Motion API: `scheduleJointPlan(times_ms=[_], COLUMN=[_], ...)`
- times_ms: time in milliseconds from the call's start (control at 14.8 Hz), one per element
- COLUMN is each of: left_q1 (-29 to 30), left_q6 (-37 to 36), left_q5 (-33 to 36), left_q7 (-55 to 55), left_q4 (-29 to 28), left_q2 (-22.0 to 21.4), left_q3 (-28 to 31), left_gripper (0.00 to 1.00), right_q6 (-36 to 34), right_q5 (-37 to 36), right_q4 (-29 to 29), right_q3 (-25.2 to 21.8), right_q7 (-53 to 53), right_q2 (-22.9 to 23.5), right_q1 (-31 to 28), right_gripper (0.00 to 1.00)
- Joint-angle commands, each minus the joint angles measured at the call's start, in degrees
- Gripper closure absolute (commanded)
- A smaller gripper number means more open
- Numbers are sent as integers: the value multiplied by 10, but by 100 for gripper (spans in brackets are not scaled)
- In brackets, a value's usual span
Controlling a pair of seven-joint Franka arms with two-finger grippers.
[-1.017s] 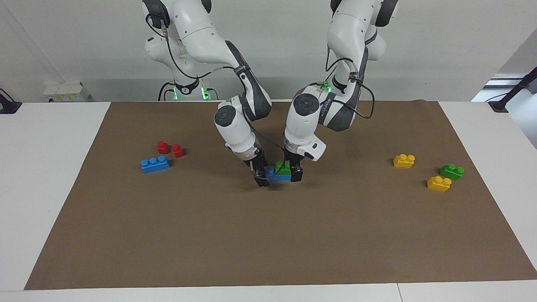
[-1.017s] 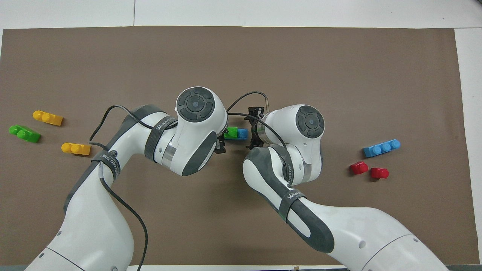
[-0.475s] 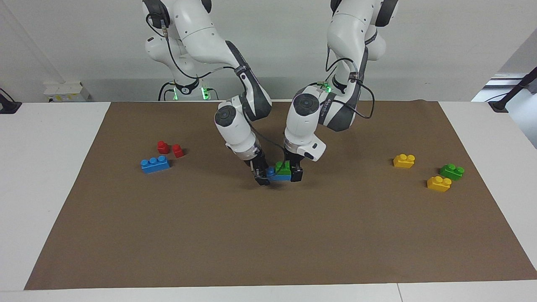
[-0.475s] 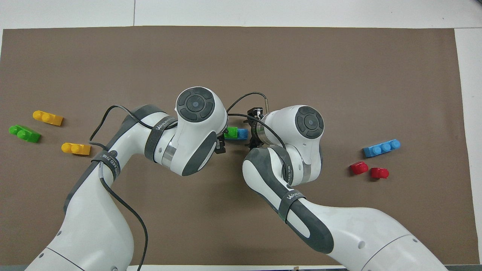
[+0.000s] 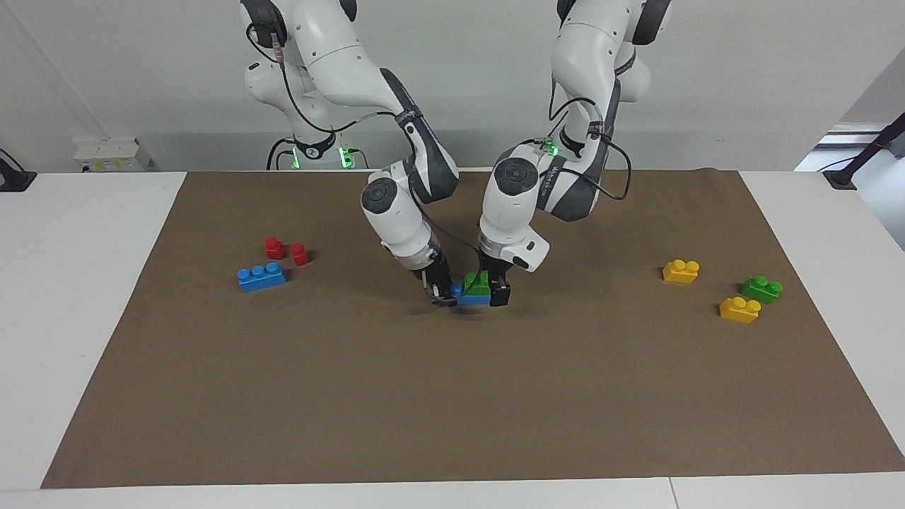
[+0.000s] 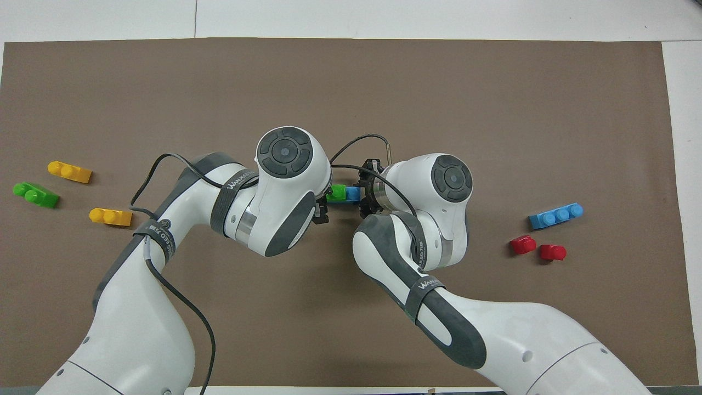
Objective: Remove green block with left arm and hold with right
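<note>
A green block [image 5: 478,283] sits on one end of a short blue brick [image 5: 472,297] on the brown mat [image 5: 452,396], mid-table. It also shows in the overhead view [image 6: 336,192], with the blue brick's free end [image 6: 353,193] beside it. My left gripper [image 5: 490,290] comes down over the stack and is wide open, not holding the green block. My right gripper [image 5: 443,293] is low at the blue brick's free end, its open fingers on either side of it; it also shows in the overhead view [image 6: 363,192].
A second green brick [image 5: 761,289] and two yellow bricks [image 5: 681,271] [image 5: 739,309] lie toward the left arm's end. A three-stud blue brick [image 5: 261,276] and two red pieces [image 5: 274,247] [image 5: 300,254] lie toward the right arm's end.
My right gripper has edged in along the mat toward the blue brick's free end. The left gripper and the stacked bricks have not moved.
</note>
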Motion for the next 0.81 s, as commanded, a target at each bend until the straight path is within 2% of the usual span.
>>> scheduleJointPlan(times_ms=[0,68,271,339,407,542,610,746], left_q1=[-7,-7,-7,-7,-7,-7,-7,-7], left_q6=[2,2,2,2,2,2,2,2], left_q5=[13,13,13,13,13,24,25,25], left_q7=[-12,-12,-12,-10,-9,-9,-9,-7], left_q4=[-6,-6,-6,-6,-6,-6,-6,-5], left_q2=[-3,-3,-3,-3,-3,-3,-3,-4], left_q3=[6,6,6,6,6,6,6,6], left_gripper=[0,0,0,12,32,89,100,100], right_q6=[13,12,13,13,13,13,13,13], right_q5=[27,27,28,29,29,29,29,29], right_q4=[-5,-4,-5,-6,-7,-7,-7,-7], right_q3=[1,1,1,1,1,1,1,0], right_q7=[-9,-11,-19,-19,-19,-25,-26,-26], right_q2=[-5,-5,-5,-5,-5,-5,-5,-5], right_q1=[2,2,5,5,5,5,5,5], right_gripper=[93,100,100,100,100,100,100,100])
